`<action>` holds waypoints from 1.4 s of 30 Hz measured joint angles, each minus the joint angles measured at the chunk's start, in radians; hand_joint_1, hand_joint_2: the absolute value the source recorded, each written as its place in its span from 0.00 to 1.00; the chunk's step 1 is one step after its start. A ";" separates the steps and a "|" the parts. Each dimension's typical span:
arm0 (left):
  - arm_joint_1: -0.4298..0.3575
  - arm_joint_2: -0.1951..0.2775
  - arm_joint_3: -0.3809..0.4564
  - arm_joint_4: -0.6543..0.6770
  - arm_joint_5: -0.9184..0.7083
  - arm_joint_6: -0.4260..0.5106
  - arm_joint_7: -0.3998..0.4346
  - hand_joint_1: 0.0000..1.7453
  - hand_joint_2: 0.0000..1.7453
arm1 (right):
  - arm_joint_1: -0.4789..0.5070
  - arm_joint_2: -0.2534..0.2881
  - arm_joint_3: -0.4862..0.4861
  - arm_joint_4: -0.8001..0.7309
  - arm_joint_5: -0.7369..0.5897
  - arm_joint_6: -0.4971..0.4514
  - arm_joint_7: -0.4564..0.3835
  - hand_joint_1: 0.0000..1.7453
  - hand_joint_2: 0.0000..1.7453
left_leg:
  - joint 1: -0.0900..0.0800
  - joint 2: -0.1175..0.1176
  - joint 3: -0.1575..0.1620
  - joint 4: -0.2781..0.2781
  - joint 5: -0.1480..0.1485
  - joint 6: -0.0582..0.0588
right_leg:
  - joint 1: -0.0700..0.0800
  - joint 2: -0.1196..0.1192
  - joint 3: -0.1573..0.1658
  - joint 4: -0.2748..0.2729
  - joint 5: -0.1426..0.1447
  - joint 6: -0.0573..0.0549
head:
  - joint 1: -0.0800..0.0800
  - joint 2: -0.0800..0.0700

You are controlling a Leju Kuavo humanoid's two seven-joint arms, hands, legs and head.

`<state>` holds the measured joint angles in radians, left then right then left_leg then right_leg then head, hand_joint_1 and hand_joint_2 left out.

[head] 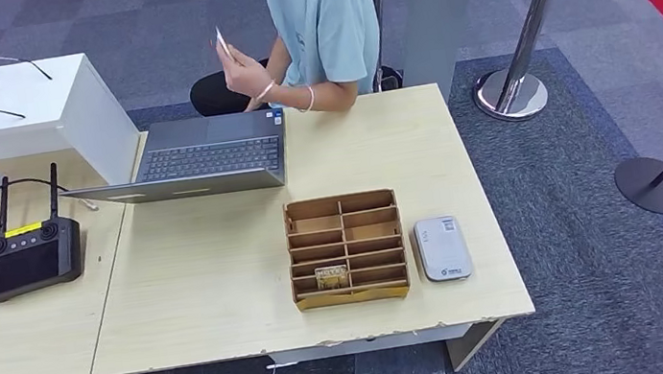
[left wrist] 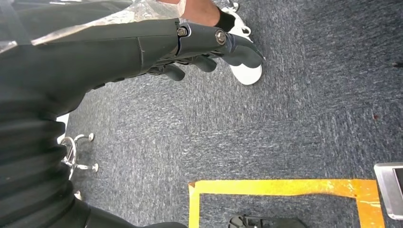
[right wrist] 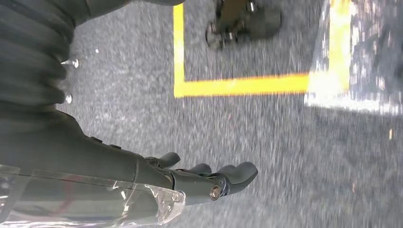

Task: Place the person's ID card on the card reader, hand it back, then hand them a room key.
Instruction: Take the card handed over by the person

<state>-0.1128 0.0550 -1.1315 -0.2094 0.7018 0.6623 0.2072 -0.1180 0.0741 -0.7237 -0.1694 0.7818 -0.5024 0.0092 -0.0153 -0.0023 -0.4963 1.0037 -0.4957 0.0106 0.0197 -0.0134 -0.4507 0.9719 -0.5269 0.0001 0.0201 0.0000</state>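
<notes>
Both my left hand (left wrist: 199, 47) and right hand (right wrist: 199, 178) hang empty, fingers loosely apart; the person (head: 324, 14) holds the ID card (head: 221, 42) beyond the desk's (head: 214, 280) far edge.

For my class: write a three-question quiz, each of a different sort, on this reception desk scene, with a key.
1. True or false: the card reader lies on the table beside the cardboard organiser.
2. Who holds the ID card? A the person; B the left hand; C the right hand.
3. Fill in: the laptop is ____ (open/closed).

Key: 1 true; 2 A; 3 open.
</notes>
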 joint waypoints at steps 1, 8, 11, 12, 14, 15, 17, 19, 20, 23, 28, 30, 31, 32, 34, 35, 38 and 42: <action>0.000 -0.001 0.000 0.000 0.000 -0.001 -0.001 0.00 1.00 | -0.001 -0.005 0.000 0.000 -0.006 -0.019 -0.001 0.00 1.00 | 0.000 0.000 0.000 0.000 0.000 0.000 | 0.000 0.000 0.000 0.000 0.000 0.000 | 0.000 0.000; 0.001 -0.012 0.001 0.000 -0.007 -0.009 0.005 0.00 1.00 | -0.009 -0.056 -0.014 0.000 -0.083 -0.118 -0.031 0.00 1.00 | 0.000 0.000 0.000 0.000 0.000 0.000 | 0.000 0.000 0.000 0.000 0.000 0.000 | 0.000 0.000; 0.002 -0.018 0.001 0.000 -0.002 -0.008 0.002 0.00 1.00 | -0.011 -0.077 -0.025 -0.002 -0.112 -0.156 -0.089 0.00 1.00 | 0.000 0.000 0.000 0.000 0.000 0.000 | 0.000 0.000 0.000 0.000 0.000 0.000 | 0.000 0.000; 0.002 -0.020 0.001 0.000 0.000 -0.007 0.001 0.00 1.00 | -0.012 -0.083 -0.029 -0.004 -0.117 -0.171 -0.108 0.00 1.00 | 0.000 0.000 0.000 0.001 0.000 0.000 | 0.000 0.000 0.000 0.000 0.000 0.000 | 0.000 0.000; 0.002 -0.024 0.002 0.000 0.003 -0.007 0.001 0.00 1.00 | -0.010 -0.093 -0.040 -0.017 -0.098 -0.189 -0.126 0.00 1.00 | 0.000 0.000 0.000 0.001 0.000 0.000 | 0.000 0.000 0.000 0.000 0.000 0.000 | 0.000 0.000; 0.003 -0.026 0.002 0.000 0.005 -0.007 0.001 0.00 1.00 | -0.008 -0.097 -0.048 -0.031 -0.074 -0.193 -0.131 0.00 1.00 | 0.000 0.000 0.000 0.001 0.000 0.000 | 0.000 0.000 0.000 0.000 0.000 0.000 | 0.000 0.000; 0.003 -0.030 0.005 0.000 0.009 -0.007 0.001 0.00 1.00 | -0.004 -0.102 -0.070 -0.065 -0.024 -0.196 -0.145 0.00 1.00 | 0.000 0.000 0.000 0.001 0.000 0.000 | -0.001 0.000 0.000 0.000 0.000 0.000 | 0.000 0.000; 0.004 -0.033 0.007 0.000 0.011 -0.007 0.002 0.00 1.00 | -0.003 -0.106 -0.099 -0.102 0.016 -0.197 -0.169 0.00 1.00 | 0.000 0.000 0.000 0.001 0.000 0.000 | -0.001 0.000 0.000 0.000 0.000 0.000 | 0.000 0.000; 0.004 -0.035 0.008 0.000 0.012 -0.007 0.003 0.00 1.00 | -0.002 -0.106 -0.114 -0.123 0.035 -0.197 -0.188 0.00 1.00 | 0.000 0.000 0.000 0.001 0.000 0.000 | -0.001 0.000 0.000 0.000 0.000 0.000 | 0.000 0.000; 0.005 -0.040 0.013 0.000 0.019 -0.007 0.005 0.00 1.00 | -0.001 -0.099 -0.176 -0.214 0.064 -0.198 -0.277 0.00 1.00 | -0.001 -0.001 0.000 0.001 0.000 0.000 | -0.001 0.000 0.000 0.000 0.000 0.000 | 0.000 0.000; 0.006 -0.047 0.018 0.001 0.025 -0.008 0.008 0.00 1.00 | 0.061 -0.077 -0.208 -0.474 0.011 -0.200 -0.225 0.00 1.00 | -0.001 -0.003 0.000 0.001 0.000 0.000 | -0.001 -0.002 0.001 0.000 0.000 0.000 | 0.000 0.000; 0.006 -0.049 0.018 0.001 0.024 -0.009 0.010 0.00 1.00 | 0.099 -0.063 -0.208 -0.602 0.048 -0.201 -0.204 0.00 1.00 | -0.001 -0.002 0.000 0.001 0.000 0.001 | -0.001 -0.001 0.001 0.000 0.000 0.000 | 0.000 0.000; 0.006 -0.050 0.018 0.001 0.023 -0.009 0.011 0.00 1.00 | 0.115 -0.056 -0.207 -0.663 0.063 -0.202 -0.198 0.00 1.00 | -0.001 -0.002 0.000 0.001 0.000 0.001 | -0.001 -0.001 0.001 0.000 0.000 0.000 | 0.000 0.000; 0.005 -0.051 0.018 0.001 0.022 -0.010 0.011 0.00 1.00 | 0.128 -0.049 -0.206 -0.724 0.076 -0.202 -0.193 0.00 1.00 | -0.001 -0.002 0.000 0.001 -0.001 0.001 | -0.001 -0.001 0.001 0.000 0.000 0.000 | 0.000 0.000; 0.005 -0.052 0.018 0.001 0.021 -0.011 0.011 0.00 1.00 | 0.150 -0.031 -0.206 -0.846 0.097 -0.203 -0.194 0.00 1.00 | -0.001 -0.001 0.000 0.001 0.000 0.001 | -0.001 -0.001 0.001 0.000 0.000 0.000 | 0.000 0.000; 0.006 -0.053 0.018 0.001 0.020 -0.012 0.011 0.00 1.00 | 0.160 -0.021 -0.205 -0.910 0.109 -0.204 -0.200 0.00 1.00 | -0.001 -0.001 0.000 0.001 0.000 0.001 | -0.001 -0.001 0.001 0.000 0.000 0.000 | 0.000 0.000; 0.005 -0.054 0.018 0.001 0.017 -0.015 0.009 0.00 1.00 | 0.188 0.011 -0.203 -1.100 0.140 -0.205 -0.220 0.00 1.00 | -0.001 -0.001 0.000 0.001 0.000 0.001 | -0.001 -0.001 0.001 0.000 0.000 0.000 | 0.000 0.000; 0.005 -0.055 0.018 0.001 0.013 -0.018 0.001 0.00 1.00 | 0.232 0.041 -0.177 -1.326 0.145 -0.205 -0.218 0.00 1.00 | -0.001 -0.001 0.000 0.001 0.000 0.001 | -0.001 -0.001 0.001 0.000 0.000 0.000 | 0.000 0.000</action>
<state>-0.1074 0.0001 -1.1135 -0.2083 0.7147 0.6447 0.2087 0.1141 0.1153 -0.9010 -1.4950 0.9265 -0.7077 -0.2086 -0.0163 -0.0036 -0.4958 1.0049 -0.4960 0.0114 0.0188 -0.0146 -0.4494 0.9724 -0.5269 0.0004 0.0202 0.0000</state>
